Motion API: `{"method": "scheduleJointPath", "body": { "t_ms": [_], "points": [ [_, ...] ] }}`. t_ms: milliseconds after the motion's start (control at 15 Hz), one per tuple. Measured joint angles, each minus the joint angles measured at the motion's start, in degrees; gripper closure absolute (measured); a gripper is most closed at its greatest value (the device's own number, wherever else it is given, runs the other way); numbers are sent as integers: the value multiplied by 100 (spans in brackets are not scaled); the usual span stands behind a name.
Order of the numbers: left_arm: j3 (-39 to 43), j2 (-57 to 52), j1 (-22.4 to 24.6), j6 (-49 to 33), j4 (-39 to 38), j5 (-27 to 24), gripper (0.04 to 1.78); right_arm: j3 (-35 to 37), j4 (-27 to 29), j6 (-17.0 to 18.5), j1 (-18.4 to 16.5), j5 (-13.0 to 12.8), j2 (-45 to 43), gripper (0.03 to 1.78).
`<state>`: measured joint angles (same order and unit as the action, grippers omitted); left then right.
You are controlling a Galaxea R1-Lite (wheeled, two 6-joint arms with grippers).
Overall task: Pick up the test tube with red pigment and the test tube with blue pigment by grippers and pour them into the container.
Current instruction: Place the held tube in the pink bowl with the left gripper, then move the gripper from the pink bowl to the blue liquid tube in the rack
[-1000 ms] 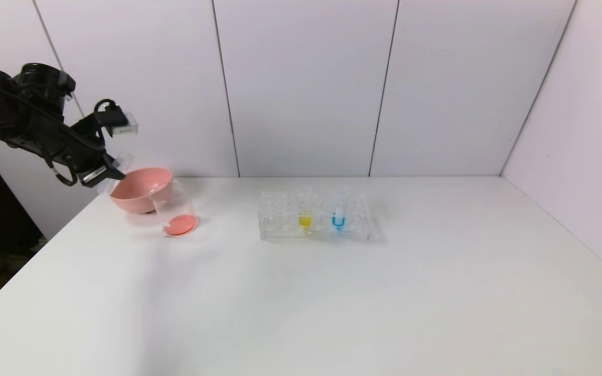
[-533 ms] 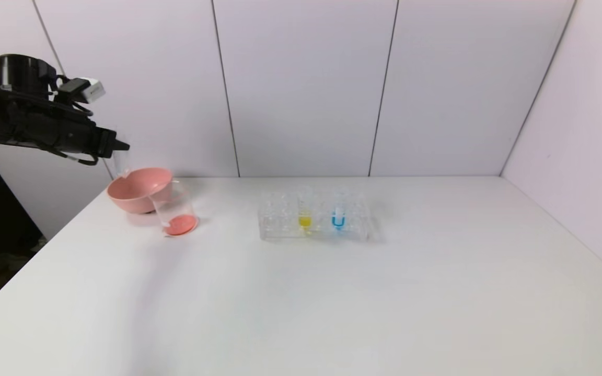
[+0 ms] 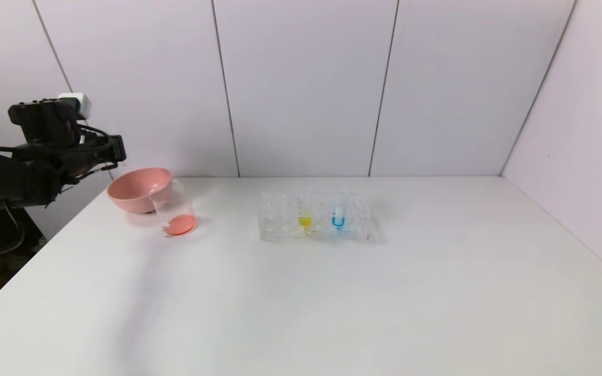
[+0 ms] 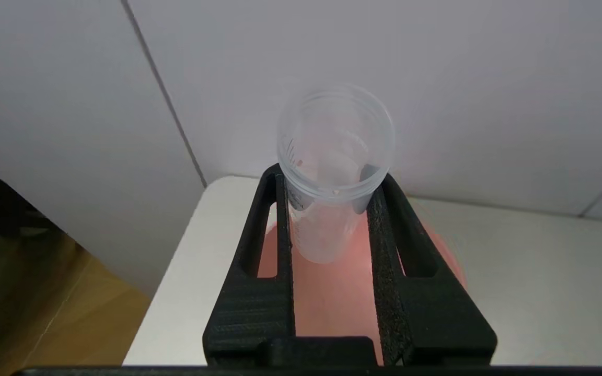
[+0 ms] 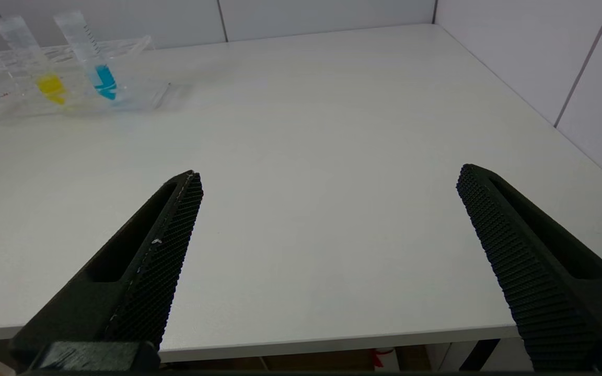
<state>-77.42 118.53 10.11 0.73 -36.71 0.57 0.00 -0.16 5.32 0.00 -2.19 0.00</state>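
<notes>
red tube: empty, upright, clamped in left claw [image 4: 332,230] above pink bowl [image 3: 139,189]
container: beaker [image 3: 175,211] beside bowl, red liquid inside
blue tube [image 3: 338,214]: upright in rack [image 3: 280,219], nearer right claw [image 5: 327,250], jaws apart

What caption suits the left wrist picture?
Left gripper clamps an emptied clear test tube above the pink bowl.

three test tubes: one emptied tube [image 4: 335,172], one with yellow liquid [image 3: 304,211], one test tube with blue pigment [image 3: 338,214]; one rack [image 3: 280,222], one container [image 3: 175,209], one pink bowl [image 3: 136,189].
</notes>
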Motion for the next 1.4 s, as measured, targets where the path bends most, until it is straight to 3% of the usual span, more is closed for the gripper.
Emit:
{"method": "scheduleJointPath", "body": {
  "t_ms": [133,667,800,933,1200,1400],
  "points": [
    [39,169,-46,-126,-301,99,138,0,0,0,0,0,0,4],
    [35,418,-156,-135,-271,171,138,0,0,0,0,0,0,4],
    [57,432,-162,-141,-256,162,130,0,0,2,0,0,0,4],
    [74,432,-162,-139,-254,162,113,0,0,2,0,0,0,4],
    [91,432,-177,-139,-251,160,50,0,0,2,0,0,0,4],
    [94,391,-177,-139,-257,155,16,0,0,2,0,2,0,4]
  ]
}}
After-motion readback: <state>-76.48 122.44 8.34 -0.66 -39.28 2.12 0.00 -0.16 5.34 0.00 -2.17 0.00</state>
